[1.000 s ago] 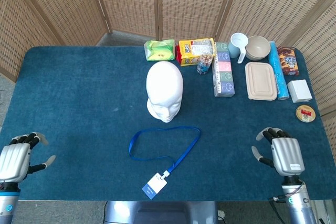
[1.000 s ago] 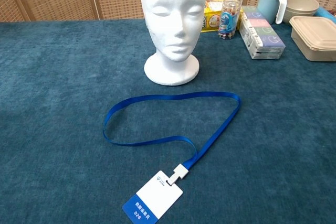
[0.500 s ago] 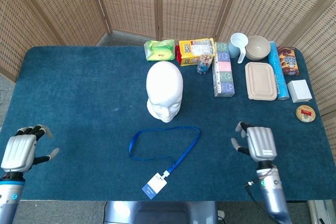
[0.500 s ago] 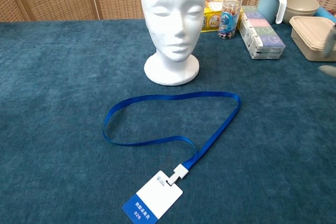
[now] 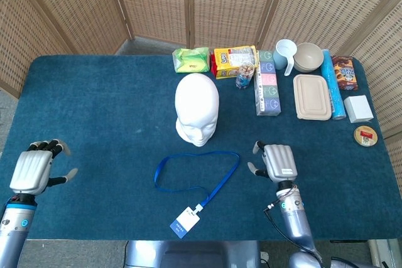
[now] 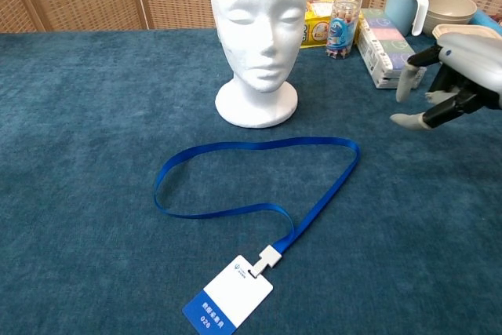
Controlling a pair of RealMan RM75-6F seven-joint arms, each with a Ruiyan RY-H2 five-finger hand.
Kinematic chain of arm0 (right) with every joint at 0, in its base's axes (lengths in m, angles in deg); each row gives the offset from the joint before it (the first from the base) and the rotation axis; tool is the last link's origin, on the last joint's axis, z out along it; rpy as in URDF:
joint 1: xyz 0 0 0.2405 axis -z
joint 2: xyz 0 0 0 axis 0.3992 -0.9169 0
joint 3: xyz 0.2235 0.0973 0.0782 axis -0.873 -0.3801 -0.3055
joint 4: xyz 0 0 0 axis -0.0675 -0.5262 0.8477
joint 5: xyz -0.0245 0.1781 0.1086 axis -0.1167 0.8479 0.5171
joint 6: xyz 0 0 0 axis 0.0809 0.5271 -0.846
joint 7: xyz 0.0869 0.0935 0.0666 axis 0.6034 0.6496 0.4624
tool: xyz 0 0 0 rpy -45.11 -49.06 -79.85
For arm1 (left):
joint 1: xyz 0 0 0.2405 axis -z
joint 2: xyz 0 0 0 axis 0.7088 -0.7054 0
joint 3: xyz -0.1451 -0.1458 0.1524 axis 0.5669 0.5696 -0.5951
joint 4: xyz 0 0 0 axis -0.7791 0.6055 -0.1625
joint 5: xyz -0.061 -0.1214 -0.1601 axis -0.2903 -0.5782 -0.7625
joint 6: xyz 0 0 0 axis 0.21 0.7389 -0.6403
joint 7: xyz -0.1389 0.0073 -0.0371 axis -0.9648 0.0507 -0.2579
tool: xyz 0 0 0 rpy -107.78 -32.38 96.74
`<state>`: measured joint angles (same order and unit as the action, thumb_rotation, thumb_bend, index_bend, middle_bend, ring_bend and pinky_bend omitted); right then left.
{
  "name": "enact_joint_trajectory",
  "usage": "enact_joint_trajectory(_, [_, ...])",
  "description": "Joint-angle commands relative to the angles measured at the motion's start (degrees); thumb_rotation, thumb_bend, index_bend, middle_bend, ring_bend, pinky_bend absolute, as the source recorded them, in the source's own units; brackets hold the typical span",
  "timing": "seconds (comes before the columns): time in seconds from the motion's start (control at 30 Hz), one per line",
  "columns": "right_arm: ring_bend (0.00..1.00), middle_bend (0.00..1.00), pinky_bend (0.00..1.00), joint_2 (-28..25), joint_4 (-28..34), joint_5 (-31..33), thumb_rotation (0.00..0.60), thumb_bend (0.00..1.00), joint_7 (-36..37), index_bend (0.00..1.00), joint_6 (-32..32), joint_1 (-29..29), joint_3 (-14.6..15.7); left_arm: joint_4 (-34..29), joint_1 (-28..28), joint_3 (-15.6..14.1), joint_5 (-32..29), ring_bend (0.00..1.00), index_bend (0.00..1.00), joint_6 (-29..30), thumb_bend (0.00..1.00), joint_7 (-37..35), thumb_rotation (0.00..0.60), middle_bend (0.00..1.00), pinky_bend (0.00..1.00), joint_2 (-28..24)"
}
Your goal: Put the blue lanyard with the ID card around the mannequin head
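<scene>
The white mannequin head point(image 5: 197, 108) point(image 6: 258, 37) stands upright mid-table, facing the front edge. In front of it the blue lanyard point(image 5: 200, 174) point(image 6: 259, 176) lies flat in a loop on the cloth. Its white and blue ID card point(image 5: 184, 223) point(image 6: 228, 300) rests near the front edge. My right hand point(image 5: 275, 162) point(image 6: 456, 68) hovers to the right of the loop, fingers apart and holding nothing. Far to the left near the table's front corner, my left hand point(image 5: 35, 167) is open too, seen only in the head view.
Along the back right stand a green packet point(image 5: 191, 59), a yellow snack bag point(image 5: 232, 61), a small jar point(image 5: 245, 76), a pastel box point(image 5: 267, 83), a mug point(image 5: 284, 53), a bowl point(image 5: 308, 56) and a lidded container point(image 5: 312, 96). A woven screen point(image 5: 188, 1) closes off the back.
My right hand has moved left toward the lanyard and now shows in the chest view. My left hand has drifted slightly forward and right. The lanyard and mannequin head have not moved.
</scene>
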<state>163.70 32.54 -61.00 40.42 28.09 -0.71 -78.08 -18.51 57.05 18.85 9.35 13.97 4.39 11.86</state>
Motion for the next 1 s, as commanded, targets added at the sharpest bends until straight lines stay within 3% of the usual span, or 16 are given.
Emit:
enact_joint_trajectory(0.03, [1.00, 1.00, 1.00, 1.6, -0.9, 1.6, 0.477, 0.31, -0.9, 0.49, -0.8, -1.4, -0.2, 0.1, 0.6, 0.2, -0.3, 0.34, 0.46, -0.4, 0.21, 0.1, 0.506, 0.36, 0.27, 0.0])
enact_joint_trajectory(1.0, [1.00, 1.00, 1.00, 11.6, -12.3, 13.0, 0.476, 0.31, -6.4, 0.50, -2.2, -10.0, -2.0, 0.2, 1.9, -0.6, -2.0, 0.34, 0.46, -0.6, 0.21, -0.2, 0.508, 0.36, 0.27, -0.3])
